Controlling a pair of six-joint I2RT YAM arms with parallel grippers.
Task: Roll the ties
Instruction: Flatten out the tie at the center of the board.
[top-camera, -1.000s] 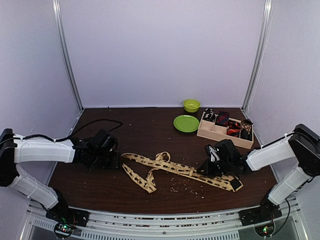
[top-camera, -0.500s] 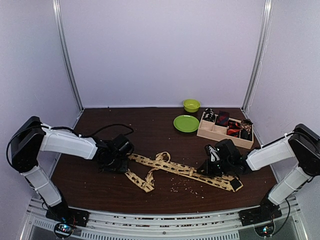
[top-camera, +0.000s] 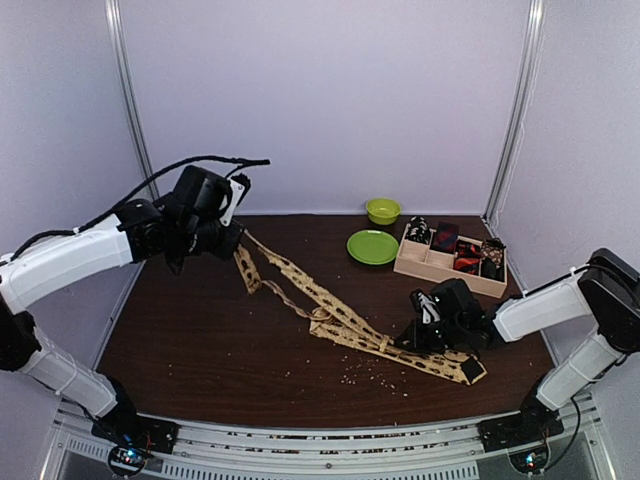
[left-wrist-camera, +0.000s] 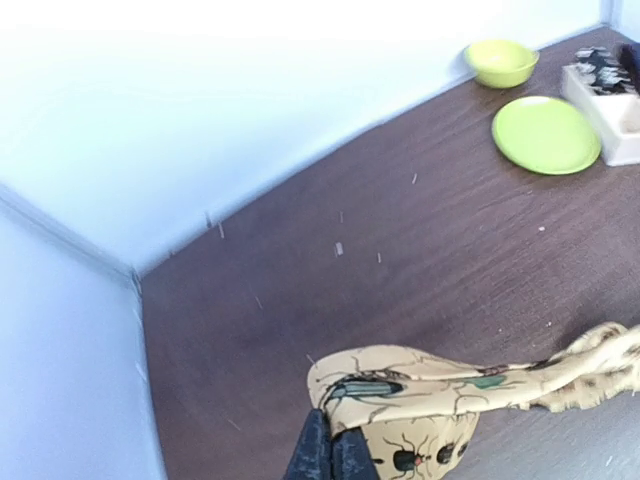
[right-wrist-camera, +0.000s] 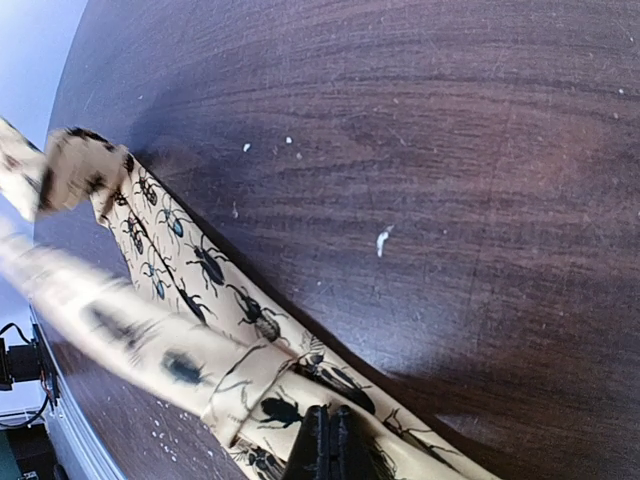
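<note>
A long tan tie (top-camera: 300, 287) printed with dark beetles runs from the back left, in the air, down to the table at the front right. My left gripper (top-camera: 236, 241) is raised above the table and is shut on a folded end of that tie (left-wrist-camera: 430, 385); its fingertips (left-wrist-camera: 318, 452) pinch the fold's edge. My right gripper (top-camera: 408, 340) sits low on the table, shut on the tie (right-wrist-camera: 200, 270) near its other end, its own tips (right-wrist-camera: 328, 442) closed over the cloth. Small rolled ties (top-camera: 445, 237) fill only part of the wooden tray.
The wooden compartment tray (top-camera: 440, 270) stands at the back right. Beside it are a green plate (top-camera: 372, 247) and a green bowl (top-camera: 382, 210). Pale crumbs (top-camera: 375, 375) lie on the dark table near the front. White walls close in the sides and back.
My left gripper shut on the tie's left end and rose up and back to the left, pulling the loose folds into a slanting line. The right gripper stayed in place.
</note>
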